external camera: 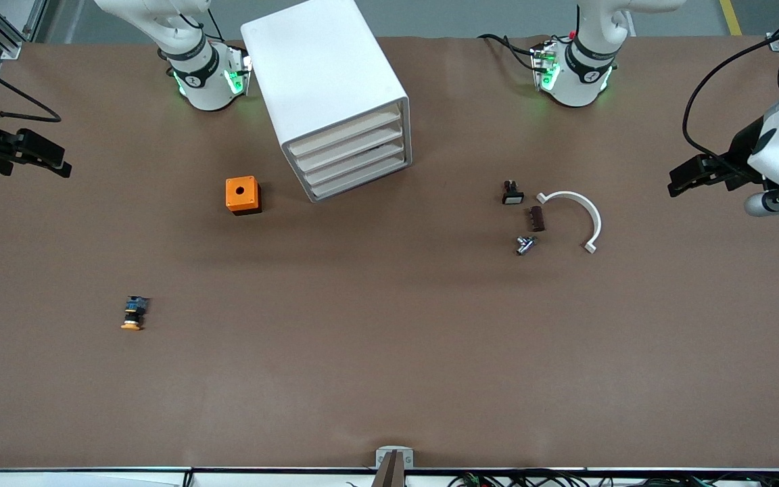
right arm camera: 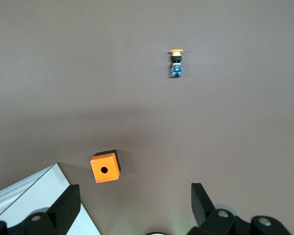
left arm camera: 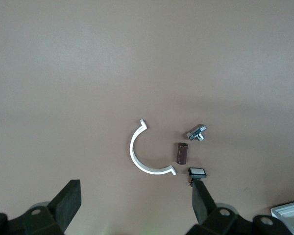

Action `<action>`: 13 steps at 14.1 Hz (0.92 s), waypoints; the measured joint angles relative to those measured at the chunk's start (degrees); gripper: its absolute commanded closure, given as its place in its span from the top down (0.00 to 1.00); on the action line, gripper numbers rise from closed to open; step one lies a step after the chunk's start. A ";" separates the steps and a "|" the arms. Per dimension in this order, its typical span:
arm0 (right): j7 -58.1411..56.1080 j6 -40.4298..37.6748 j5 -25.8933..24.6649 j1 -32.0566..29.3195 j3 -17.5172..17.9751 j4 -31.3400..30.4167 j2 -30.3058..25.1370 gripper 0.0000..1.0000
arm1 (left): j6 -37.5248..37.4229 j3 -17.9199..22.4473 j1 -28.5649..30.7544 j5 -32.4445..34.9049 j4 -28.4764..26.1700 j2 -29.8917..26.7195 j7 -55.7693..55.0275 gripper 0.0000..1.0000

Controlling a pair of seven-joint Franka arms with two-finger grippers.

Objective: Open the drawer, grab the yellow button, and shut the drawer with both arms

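The white cabinet stands between the two arm bases, with all its drawers shut; the drawer is its uppermost one. The button lies on its side on the bare table toward the right arm's end, nearer to the front camera than the orange cube. In the right wrist view the button and the cube both show. My right gripper hangs open over the table's edge at its own end, nothing between its fingers. My left gripper hangs open at the other end, also holding nothing.
Toward the left arm's end lie a white curved clip, a brown cylinder, a small black part with a white face and a small metal piece. A corner of the cabinet shows in the left wrist view.
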 measured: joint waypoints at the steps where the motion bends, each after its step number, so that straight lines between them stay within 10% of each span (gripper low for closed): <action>1: 0.00 0.11 0.00 0.00 0.00 -0.03 -0.07 1.00 | 0.01 -2.45 2.56 0.00 0.38 0.39 0.00 1.00; 13: -2.80 8.34 0.00 0.01 0.08 -8.56 -6.39 1.00 | 0.22 -4.98 5.98 0.00 2.47 1.47 0.00 1.00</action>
